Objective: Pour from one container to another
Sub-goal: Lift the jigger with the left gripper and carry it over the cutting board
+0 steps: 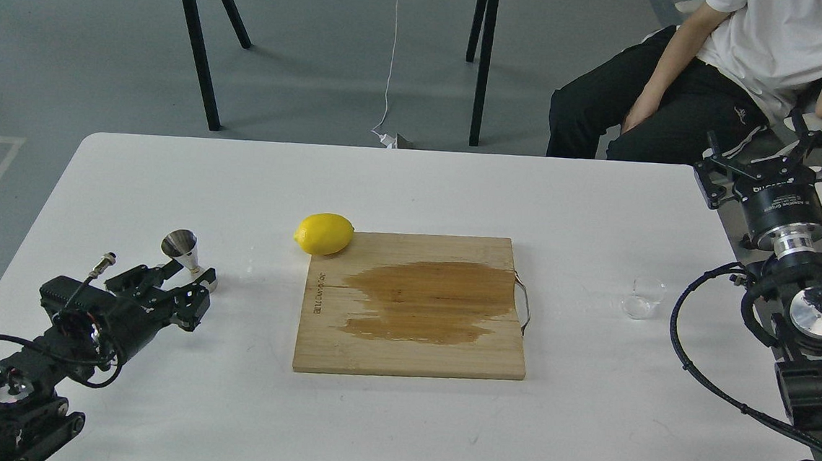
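My left gripper (186,283) sits with fingers apart around the jigger's (182,249) base. A lemon (323,233) touches the wet board (413,306). The glass cup (643,297) stands near my right gripper (773,165), spread wide, holding nothing.

Burnt-in lettering on cutting board (413,306) edge, gripper (773,165) label: both illegible.

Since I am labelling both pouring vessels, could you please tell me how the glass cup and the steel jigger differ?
The glass cup is clear and squat; the jigger is shiny opaque steel, hourglass-shaped with a narrow waist. The cup stands alone on the table's right side, clear of the right gripper; the jigger stands on the left, right at the left gripper. Both sit upright, off the cutting board.
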You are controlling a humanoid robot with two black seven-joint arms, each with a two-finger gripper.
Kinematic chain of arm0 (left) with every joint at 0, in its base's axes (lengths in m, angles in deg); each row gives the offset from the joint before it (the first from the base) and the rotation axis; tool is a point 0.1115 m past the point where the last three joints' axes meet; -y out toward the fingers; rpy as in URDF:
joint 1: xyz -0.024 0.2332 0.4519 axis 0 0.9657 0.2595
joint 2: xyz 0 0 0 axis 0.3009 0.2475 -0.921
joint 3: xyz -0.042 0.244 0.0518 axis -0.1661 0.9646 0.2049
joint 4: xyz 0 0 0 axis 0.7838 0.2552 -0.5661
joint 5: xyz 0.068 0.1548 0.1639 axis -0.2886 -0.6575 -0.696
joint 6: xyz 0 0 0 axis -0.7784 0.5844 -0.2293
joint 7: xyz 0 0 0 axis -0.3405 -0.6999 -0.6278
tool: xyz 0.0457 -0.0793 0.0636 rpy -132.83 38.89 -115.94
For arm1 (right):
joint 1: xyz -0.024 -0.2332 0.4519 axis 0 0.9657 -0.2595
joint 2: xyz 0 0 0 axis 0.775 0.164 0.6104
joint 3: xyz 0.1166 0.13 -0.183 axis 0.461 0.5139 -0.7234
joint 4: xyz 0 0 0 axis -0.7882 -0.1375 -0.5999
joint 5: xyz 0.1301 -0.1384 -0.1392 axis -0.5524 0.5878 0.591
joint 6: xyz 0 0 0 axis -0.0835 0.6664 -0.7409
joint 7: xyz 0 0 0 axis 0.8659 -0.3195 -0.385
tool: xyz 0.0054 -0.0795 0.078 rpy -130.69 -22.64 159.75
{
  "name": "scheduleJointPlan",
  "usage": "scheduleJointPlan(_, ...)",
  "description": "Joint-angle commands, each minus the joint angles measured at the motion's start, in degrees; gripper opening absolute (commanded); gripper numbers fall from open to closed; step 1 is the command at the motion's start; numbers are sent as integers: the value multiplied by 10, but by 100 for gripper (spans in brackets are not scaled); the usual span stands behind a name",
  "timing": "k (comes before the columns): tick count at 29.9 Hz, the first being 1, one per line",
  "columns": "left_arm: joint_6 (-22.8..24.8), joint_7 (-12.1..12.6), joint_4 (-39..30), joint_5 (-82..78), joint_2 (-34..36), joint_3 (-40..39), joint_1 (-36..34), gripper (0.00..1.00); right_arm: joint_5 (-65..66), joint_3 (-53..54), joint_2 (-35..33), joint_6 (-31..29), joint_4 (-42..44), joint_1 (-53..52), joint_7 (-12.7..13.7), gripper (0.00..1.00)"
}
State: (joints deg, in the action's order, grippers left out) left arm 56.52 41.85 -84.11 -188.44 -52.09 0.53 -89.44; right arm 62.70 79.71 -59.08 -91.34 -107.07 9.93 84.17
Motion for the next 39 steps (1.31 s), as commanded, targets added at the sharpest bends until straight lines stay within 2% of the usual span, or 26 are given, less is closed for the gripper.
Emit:
scheduleJointPlan(1, 0, 0, 3, 0, -4, -3, -3, 50, 0, -1, 0, 0, -1, 0, 3, 100)
scheduleJointPlan(7, 0, 0, 9, 0, -15, 1, -12, 31, 0, -2, 0, 0, -1, 6, 3, 100)
scheduleJointPlan(13, 0, -1, 21, 0, -16, -1, -13, 22, 0, -2, 0, 0, -1, 7, 3, 100)
scheduleJointPlan(18, 0, 0, 21, 0, -16, -3, -15, 9, 0, -2, 0, 0, -1, 7, 3, 100)
scheduleJointPlan(25, 0, 0, 0, 0, -9, -5, -25, 8, 0, -1, 0, 0, -1, 10, 0, 100)
scheduleJointPlan(27, 0, -1, -25, -1, 1, -5, -33, 8, 0, 0, 0, 0, -1, 11, 0, 100)
scheduleJointPlan(34, 0, 3, -180, -31, 31, -1, -73, 9, -1, 3, -10, 0, -3, 17, 0, 100)
scheduleJointPlan(36, 3, 11, -194, -72, 29, -1, -91, 9, -1, 3, -17, 0, -4, 22, 0, 100)
scheduleJointPlan(39, 34, 12, -193, -72, 19, 3, -123, 7, -2, 6, -23, 0, -3, 28, 0, 100)
